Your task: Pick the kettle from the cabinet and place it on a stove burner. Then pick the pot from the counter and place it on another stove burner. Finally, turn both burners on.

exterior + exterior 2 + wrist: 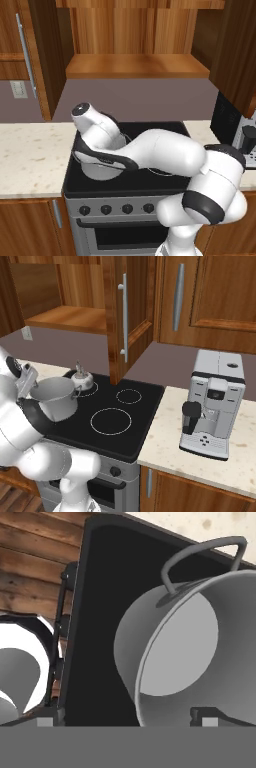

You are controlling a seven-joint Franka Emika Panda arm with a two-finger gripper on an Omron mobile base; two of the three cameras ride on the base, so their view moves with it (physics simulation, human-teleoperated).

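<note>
My claw (pixel 125 721) has its two dark tips wide apart, one on each side of the rim of the wide grey metal pot (pixel 55 396) with straight sides, and it clamps nothing. In the right base view the pot stands on the black glass stove top (pixel 142 426) at the front left burner. The small shiny silver kettle (pixel 80 377) with the tall arched handle stands just behind it, at about 1 o'clock from the pot, on the back left burner. Both seem to be placed, so I judge that the burner knobs (pixel 106 209) on the grey stove front are what remains.

The danger I see is in pulling away. One tip seems to be inside the pot wall, so a sideways move could catch the rim or the loop handle (pixel 200 559) and drag or tip the pot, maybe against the kettle. I should go straight up first. Also my arm is low over the stove, and a wide swing to the knobs could brush the pot.
</note>
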